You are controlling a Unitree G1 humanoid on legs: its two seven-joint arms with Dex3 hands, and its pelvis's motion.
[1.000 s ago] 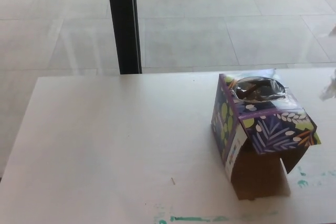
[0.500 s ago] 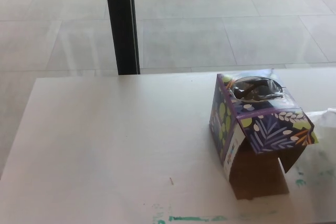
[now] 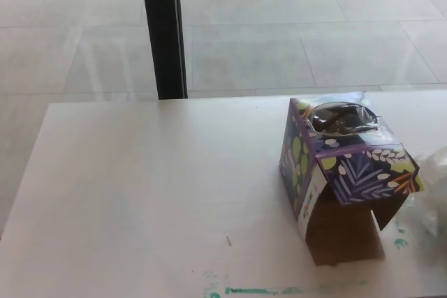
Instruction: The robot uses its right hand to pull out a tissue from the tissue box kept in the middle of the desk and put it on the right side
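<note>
A purple tissue box (image 3: 335, 172) with leaf patterns stands on the white desk (image 3: 154, 193), right of centre. Its oval top opening (image 3: 341, 118) looks dark, with no tissue sticking out. One flap hangs open at the front, showing brown cardboard. A white tissue (image 3: 433, 186) lies crumpled on the desk at the right picture edge, just right of the box. Neither of my hands shows in the head view.
Green paint marks (image 3: 255, 289) run along the desk's near edge. A black post (image 3: 162, 29) stands behind the desk on the tiled floor. The desk's far edge runs just behind the box.
The white tissue has dropped from high at the right edge down onto the desk beside the box. The box has stayed put; the camera shifted only slightly.
</note>
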